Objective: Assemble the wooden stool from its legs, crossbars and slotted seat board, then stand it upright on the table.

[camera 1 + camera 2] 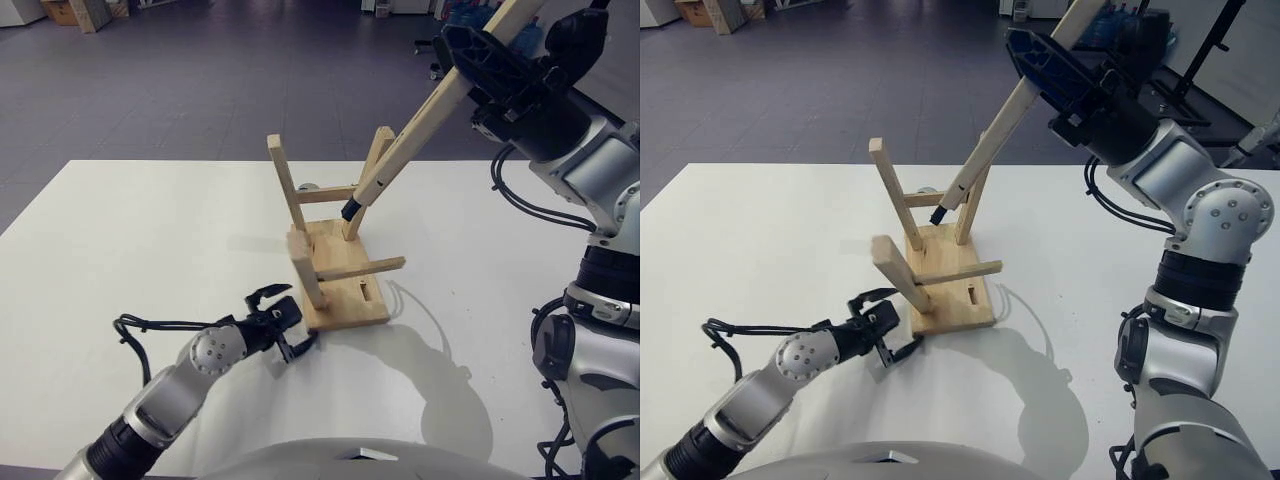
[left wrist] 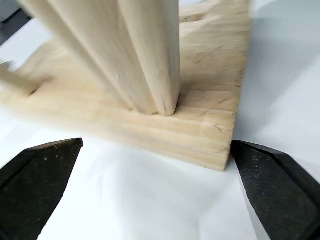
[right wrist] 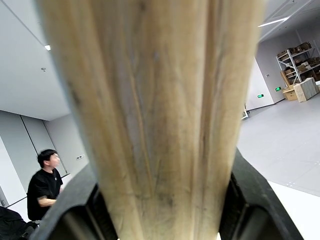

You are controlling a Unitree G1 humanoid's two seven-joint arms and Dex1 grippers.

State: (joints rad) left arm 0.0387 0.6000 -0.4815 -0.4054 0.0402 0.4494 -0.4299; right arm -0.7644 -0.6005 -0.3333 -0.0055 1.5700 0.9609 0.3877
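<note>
1. Wooden stool (image 1: 330,250), pale wood, part-built and upside down. Its loose long square leg (image 1: 410,145) is clamped tight between the black fingers (image 3: 255,205) of the right gripper (image 1: 478,62), high above and to the right of the seat board.
2. The held leg slants down toward the seat board. Its black-tipped lower end (image 1: 350,210) sits over the board's far right part, just beside the far right leg (image 1: 372,165). Can't tell if it touches anything.
3. Left gripper (image 1: 285,325): black fingers (image 2: 40,185) spread wide, holding nothing, low on the table at the seat board's near left corner. One fingertip is just beside that corner, the other apart from the board.
4. The flat rectangular slotted seat board (image 1: 340,305) lies flat on the white table (image 1: 150,230).
5. Three square legs stand up from the seat board: the far left leg (image 1: 287,185), the near left leg (image 1: 307,265) and the far right leg.
6. The far crossbar (image 1: 325,194) spans between the two far legs, above the seat board.
7. The near crossbar (image 1: 365,267) sticks out from the near left leg over the seat board, its right end free.
8. An open slot (image 1: 368,292) shows in the seat board's near right part.
</note>
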